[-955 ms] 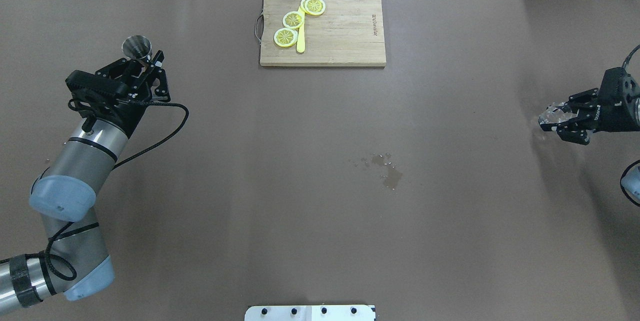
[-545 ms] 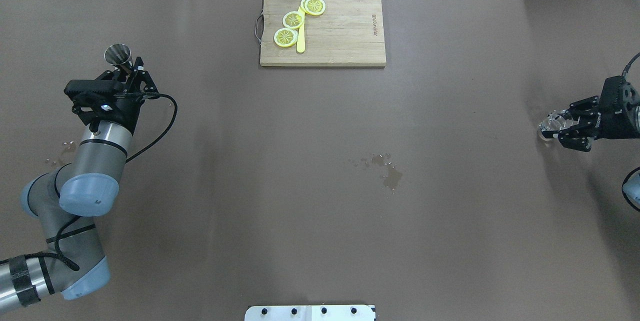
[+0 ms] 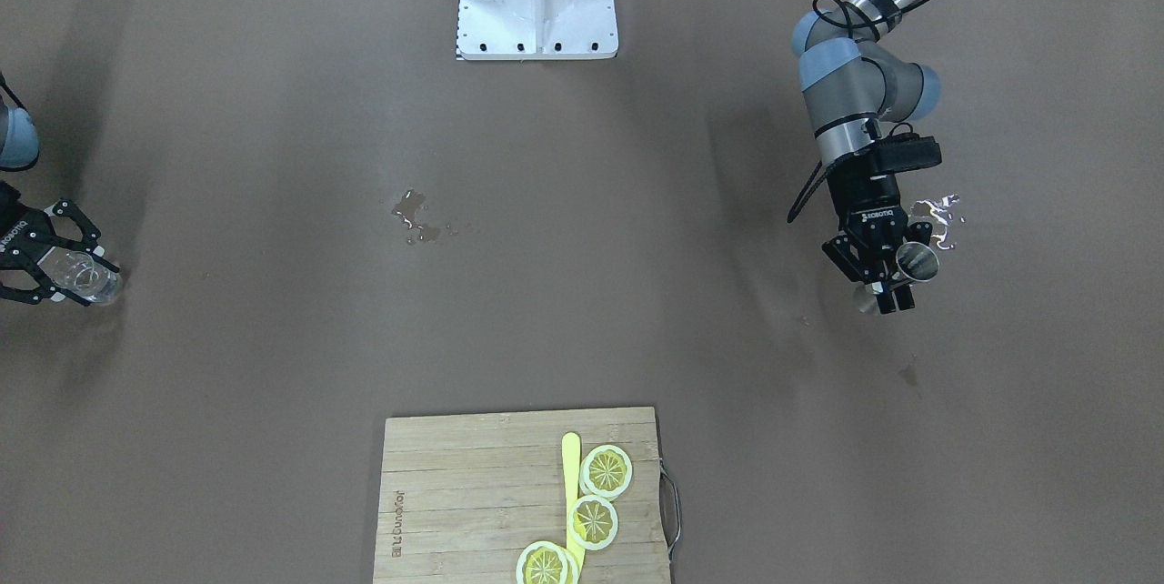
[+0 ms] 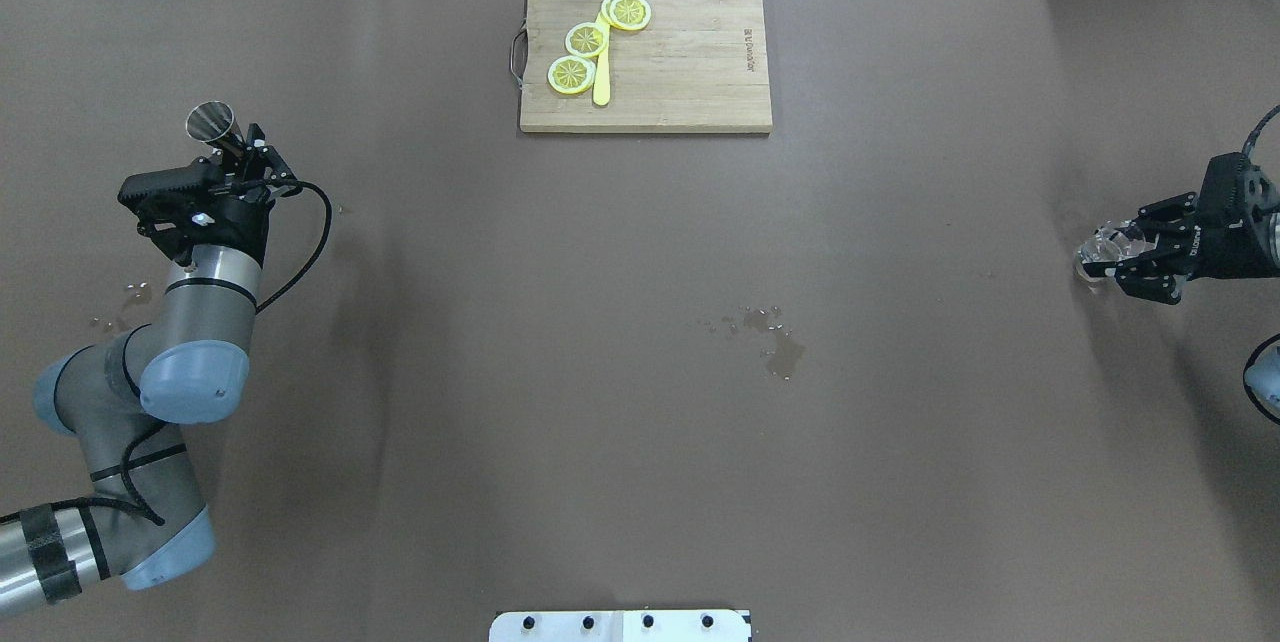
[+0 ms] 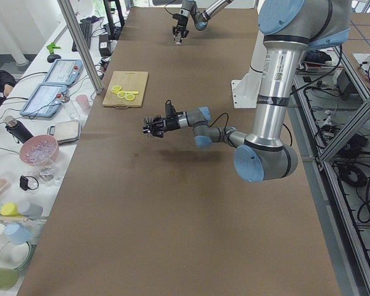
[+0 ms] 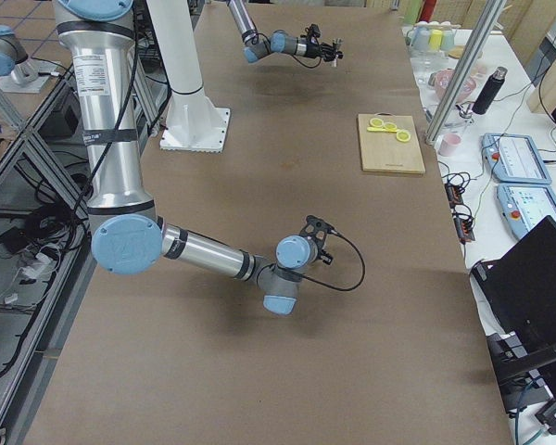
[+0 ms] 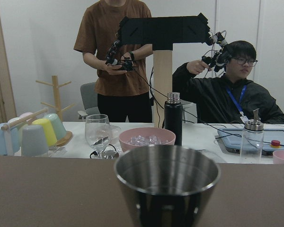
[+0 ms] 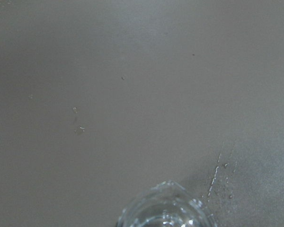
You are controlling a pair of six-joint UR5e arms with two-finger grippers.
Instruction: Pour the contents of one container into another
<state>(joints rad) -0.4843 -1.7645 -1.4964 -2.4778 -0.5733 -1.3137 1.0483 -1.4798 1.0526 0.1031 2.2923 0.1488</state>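
Front-facing view: the left gripper [image 3: 889,282] has its fingers closed around a steel cup [image 3: 917,261], well apart from the cutting board [image 3: 455,493], on the robot's left of it. The right gripper [image 3: 73,270] clasps a clear glass [image 3: 91,284], well apart from the board on the opposite side.

Overhead view: the board lies at the far edge, between cup and glass. A small wet patch [image 4: 775,337] is nearer to the robot than the board.

Left wrist view: the cup stands upright.

Right wrist view: only the rim of the glass shows, over the table [image 8: 132,71].
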